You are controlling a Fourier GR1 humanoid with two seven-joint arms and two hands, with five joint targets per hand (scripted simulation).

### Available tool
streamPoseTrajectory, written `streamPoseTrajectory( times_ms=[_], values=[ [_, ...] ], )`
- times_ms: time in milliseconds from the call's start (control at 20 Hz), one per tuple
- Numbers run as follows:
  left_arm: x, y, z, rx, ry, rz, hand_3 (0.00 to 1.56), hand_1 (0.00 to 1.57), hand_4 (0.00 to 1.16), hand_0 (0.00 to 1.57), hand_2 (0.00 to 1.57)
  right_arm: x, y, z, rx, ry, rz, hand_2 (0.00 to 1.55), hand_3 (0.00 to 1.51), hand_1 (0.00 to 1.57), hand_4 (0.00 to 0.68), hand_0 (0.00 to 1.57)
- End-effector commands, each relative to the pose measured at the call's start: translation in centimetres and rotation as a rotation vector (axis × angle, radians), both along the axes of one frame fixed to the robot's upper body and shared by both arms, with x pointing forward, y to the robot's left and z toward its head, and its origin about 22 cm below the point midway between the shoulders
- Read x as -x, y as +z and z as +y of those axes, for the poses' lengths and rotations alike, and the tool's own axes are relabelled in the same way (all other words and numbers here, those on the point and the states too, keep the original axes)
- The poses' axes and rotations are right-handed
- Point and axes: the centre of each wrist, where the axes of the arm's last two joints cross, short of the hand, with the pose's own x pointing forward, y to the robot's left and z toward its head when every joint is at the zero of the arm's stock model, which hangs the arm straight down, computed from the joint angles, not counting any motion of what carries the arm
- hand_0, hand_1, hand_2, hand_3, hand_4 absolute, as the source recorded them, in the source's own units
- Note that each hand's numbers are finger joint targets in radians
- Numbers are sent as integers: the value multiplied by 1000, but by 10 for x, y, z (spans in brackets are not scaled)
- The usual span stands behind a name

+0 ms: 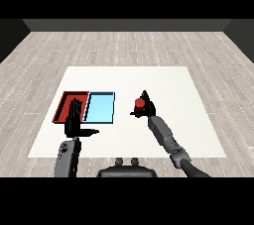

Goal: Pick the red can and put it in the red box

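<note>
Now the right robot hand [147, 108] is open at the red can [139, 103], right of the light blue tray [100, 108]; grasp it and carry it upright, leftward to the red tray [65, 101], skirting the spread left robot hand [74, 119].

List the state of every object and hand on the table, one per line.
Small red cylindrical can: upright on the white table, right of the trays, between the open right hand's fingers and thumb.
Shallow red tray: nothing seen in it, partly hidden by the left hand.
Shallow light blue tray: holds nothing.
Right hand: open at the can.
Left hand: open, fingers straight, over the red tray's near edge.
</note>
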Motion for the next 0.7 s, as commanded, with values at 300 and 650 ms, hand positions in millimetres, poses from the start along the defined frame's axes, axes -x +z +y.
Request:
streamPoseTrajectory(
  times_ms=[300,650],
  values=[
    [-20,9,24,16,14,-10,0,0,0,0,0,-21,20,18,13,11,34,0,0,0,0,0],
    [-5,-2,-4,24,-12,2,0,0,0,0,0,-14,5,11,54,-4,66,0,0,0,0,0]
  ],
)
